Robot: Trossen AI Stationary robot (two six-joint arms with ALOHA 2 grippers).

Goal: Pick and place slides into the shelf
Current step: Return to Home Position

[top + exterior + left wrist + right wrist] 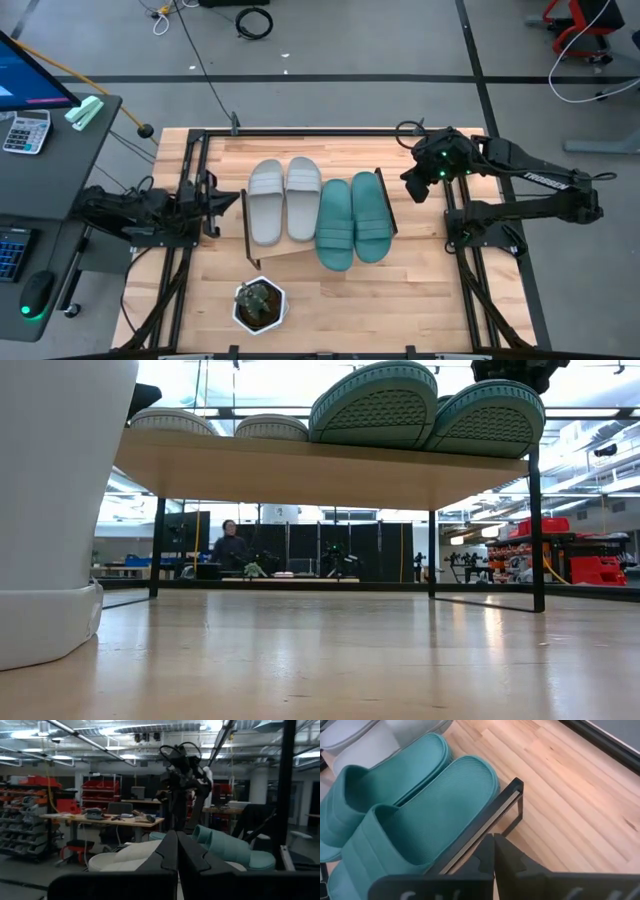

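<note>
Two light grey slides (285,200) and two teal green slides (353,220) lie side by side on the shelf's board (280,250), soles down. In the low view the teal slides (430,410) jut past the board's near edge (320,470). My left gripper (215,205) is shut and empty, left of the shelf, level with the grey slides (125,857). My right gripper (410,190) is shut and empty, above the table just right of the shelf's far right corner (515,787), next to the teal slides (420,815).
A small potted plant in a white pot (259,305) stands on the table in front of the shelf and fills the low view's left side (50,510). Bare wooden tabletop (420,290) lies right of the shelf. A person sits far off in the room (232,545).
</note>
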